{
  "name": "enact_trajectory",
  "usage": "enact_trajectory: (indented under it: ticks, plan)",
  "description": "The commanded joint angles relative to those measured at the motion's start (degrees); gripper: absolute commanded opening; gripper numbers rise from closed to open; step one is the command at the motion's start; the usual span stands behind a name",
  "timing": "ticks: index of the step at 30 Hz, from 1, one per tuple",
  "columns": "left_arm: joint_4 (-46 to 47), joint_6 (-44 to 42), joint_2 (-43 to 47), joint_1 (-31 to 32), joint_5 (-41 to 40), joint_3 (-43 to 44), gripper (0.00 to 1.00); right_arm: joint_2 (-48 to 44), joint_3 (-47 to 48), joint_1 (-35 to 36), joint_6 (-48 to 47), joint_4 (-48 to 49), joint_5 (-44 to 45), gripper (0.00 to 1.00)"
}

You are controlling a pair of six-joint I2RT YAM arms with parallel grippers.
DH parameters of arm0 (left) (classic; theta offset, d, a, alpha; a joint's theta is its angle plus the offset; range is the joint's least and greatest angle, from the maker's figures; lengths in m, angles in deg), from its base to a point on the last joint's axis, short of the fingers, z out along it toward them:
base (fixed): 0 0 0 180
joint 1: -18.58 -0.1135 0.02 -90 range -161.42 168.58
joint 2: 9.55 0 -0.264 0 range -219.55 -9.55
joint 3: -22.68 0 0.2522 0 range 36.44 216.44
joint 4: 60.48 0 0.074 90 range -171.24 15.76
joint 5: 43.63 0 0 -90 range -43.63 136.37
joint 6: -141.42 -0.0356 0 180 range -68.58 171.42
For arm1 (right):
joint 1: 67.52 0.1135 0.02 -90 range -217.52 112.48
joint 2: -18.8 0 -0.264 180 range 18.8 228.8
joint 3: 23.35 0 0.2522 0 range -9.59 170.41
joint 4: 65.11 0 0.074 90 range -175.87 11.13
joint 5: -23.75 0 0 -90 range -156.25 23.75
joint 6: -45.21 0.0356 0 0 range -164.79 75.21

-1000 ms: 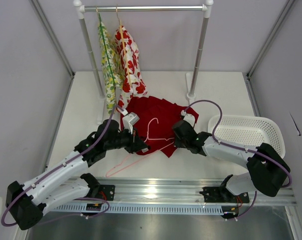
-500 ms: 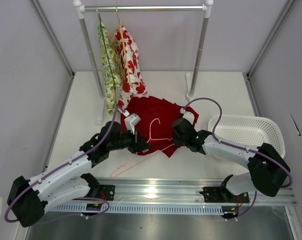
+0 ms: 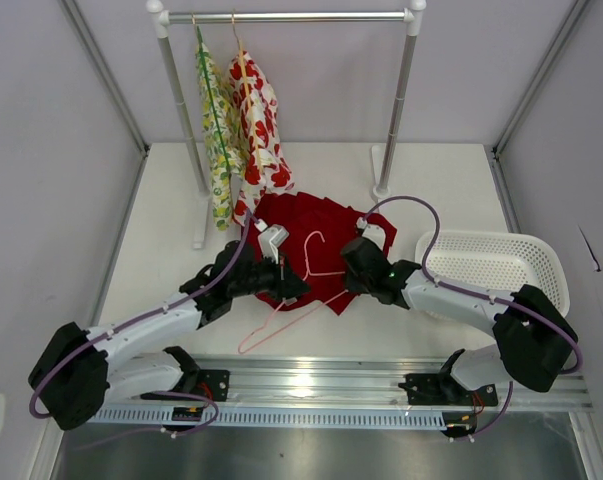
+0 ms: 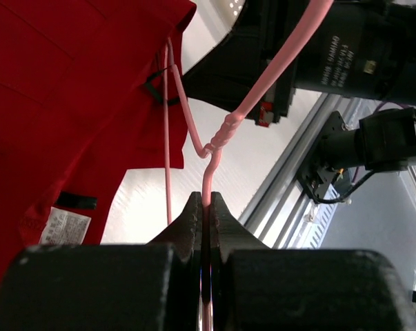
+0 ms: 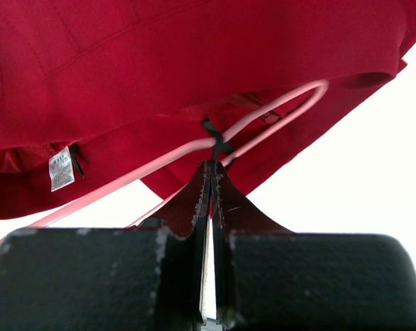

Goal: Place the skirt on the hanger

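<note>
**Change noted.** Over the last second the left gripper (image 4: 202, 203) is found carried a short way toward the right edge of the table (image 3: 451, 190), and the hanger (image 4: 221, 134) is carried with it. The hanger's trailing shoulder, previously nearer the left edge, is now brought toward the middle of the near edge. Its hook is laid further onto the skirt (image 3: 316, 215). The right gripper (image 5: 211, 169) is scarcely displaced.

**Grip.** The left jaws are pressed together on the pink wire just below the twisted neck. The right jaws are also pressed together, at the skirt's near hem. The wire and a small black loop are seen just beyond their tips, but what is pinched between them cannot be told.

**Position of task items.** The skirt is spread flat at the middle of the table, somewhat toward the far edge, with its white label (image 5: 61, 167) showing on the underside fold. The hanger is laid partly over the near hem, the rest pointing toward the near-left corner.

**Assessment.** The hanger is judged to be in the course of being fed across the skirt while the hem is steadied. The skirt is not yet borne by the hanger, so the task is judged incomplete.
</note>
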Motion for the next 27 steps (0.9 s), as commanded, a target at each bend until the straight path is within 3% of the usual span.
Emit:
enact_trajectory:
  ticks: [1, 10, 13, 14, 16, 19, 22, 27]
  plan:
    - [7.0, 1.3, -3.6, 0.2, -0.2, -0.7, 0.0, 0.4, 2.7, 0.7, -0.9, -0.5, 0.4, 0.0]
    - [8.1, -1.7, -14.0, -0.3, -0.4, 1.4, 0.0, -0.1, 2.5, 1.2, -2.9, -1.8, 0.3, 0.0]
    - [8.0, -3.4, -16.0, -0.2, -0.3, 2.3, 0.0, 0.0, 2.7, 1.2, -4.5, -2.2, -0.2, 0.16]
    - [8.0, -3.6, -16.7, -0.3, -0.2, 2.0, 0.0, -0.3, 3.2, 1.1, -4.8, -2.4, -0.3, 0.3]
    - [8.2, -4.4, -17.1, -0.3, 0.2, 2.5, 0.0, -2.1, 3.5, 1.2, -6.5, -2.5, -0.9, 0.43]
    - [9.9, -4.5, -18.2, -0.2, 1.4, 2.1, 0.0, -4.5, 4.8, 1.2, -9.5, -1.0, -4.0, 0.57]
    - [11.6, -4.9, -18.5, 0.0, 2.3, 1.8, 0.0, -6.7, 5.9, 1.1, -12.0, 2.3, -8.9, 0.69]
    - [11.5, -6.0, -17.2, 0.1, 2.5, 2.1, 0.0, -4.4, 7.2, 0.6, -15.7, 7.9, -17.9, 0.71]
